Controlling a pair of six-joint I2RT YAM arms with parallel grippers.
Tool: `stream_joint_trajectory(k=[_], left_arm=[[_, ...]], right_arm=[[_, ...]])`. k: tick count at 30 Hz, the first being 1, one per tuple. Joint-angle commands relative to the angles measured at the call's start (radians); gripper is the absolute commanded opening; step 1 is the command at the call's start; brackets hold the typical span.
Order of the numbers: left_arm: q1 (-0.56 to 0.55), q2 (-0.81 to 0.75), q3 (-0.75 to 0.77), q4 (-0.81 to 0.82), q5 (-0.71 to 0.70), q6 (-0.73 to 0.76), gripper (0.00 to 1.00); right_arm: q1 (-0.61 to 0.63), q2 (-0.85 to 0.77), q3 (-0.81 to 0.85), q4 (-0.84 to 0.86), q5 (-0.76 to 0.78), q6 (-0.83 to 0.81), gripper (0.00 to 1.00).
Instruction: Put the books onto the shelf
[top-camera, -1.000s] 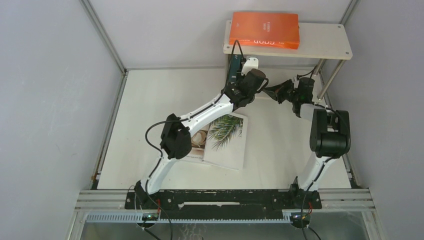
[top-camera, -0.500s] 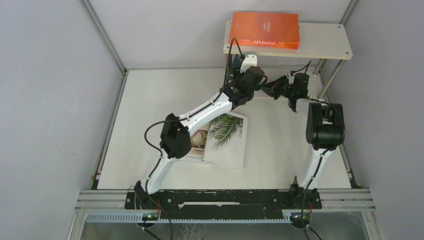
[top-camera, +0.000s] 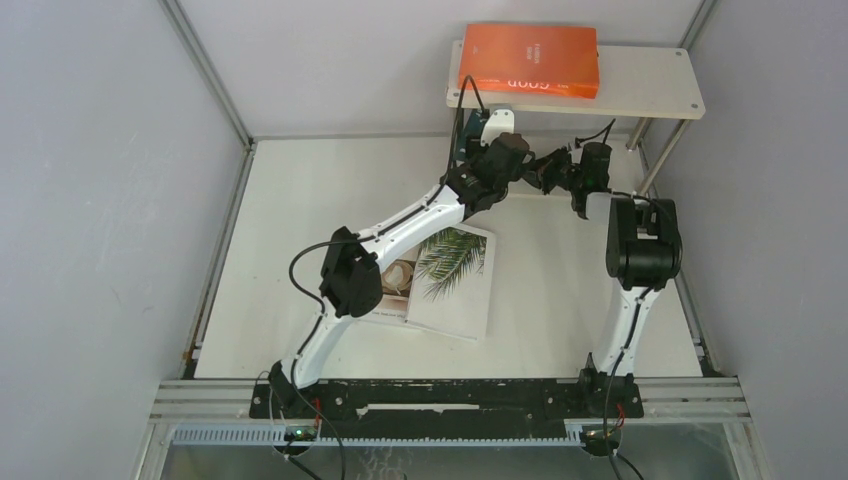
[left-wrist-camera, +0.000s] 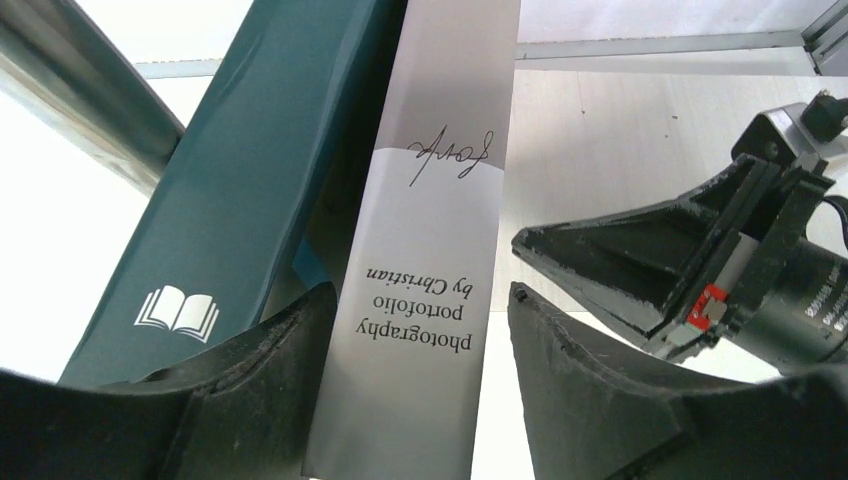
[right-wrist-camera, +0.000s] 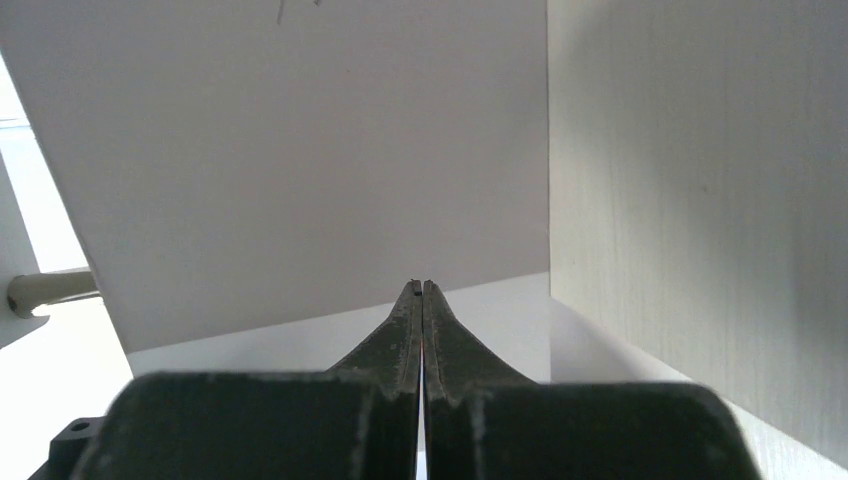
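Beside grey book (left-wrist-camera: 430, 250), right hand (left-wrist-camera: 528, 248).

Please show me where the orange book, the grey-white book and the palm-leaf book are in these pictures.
orange book (top-camera: 528, 45): top external view, middle of its cover.
grey-white book (left-wrist-camera: 430, 215): left wrist view, printed face between signature and title.
palm-leaf book (top-camera: 455, 262): top external view, on the leaf picture.

You've got a bright orange book (top-camera: 528, 58), pale beige shelf (top-camera: 650, 85), dark teal book (left-wrist-camera: 250, 170) with white open-book logo, grey-white book (left-wrist-camera: 440, 250) with black lettering, white book (top-camera: 455, 285) with green palm leaf.
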Motion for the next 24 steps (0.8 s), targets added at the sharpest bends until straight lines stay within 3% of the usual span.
stream_joint_trajectory(k=[1, 24], left_arm=[[-0.006, -0.057, 0.021, 0.015, -0.046, -0.001, 0.68], [-0.052, -0.231, -0.147, 0.017, -0.111, 0.0, 0.72]], right_arm=[[0.011, 0.039, 0.074, 0.083, -0.005, 0.038, 0.0], [0.041, 0.24, 0.384, 0.01, -0.01, 0.067, 0.0]])
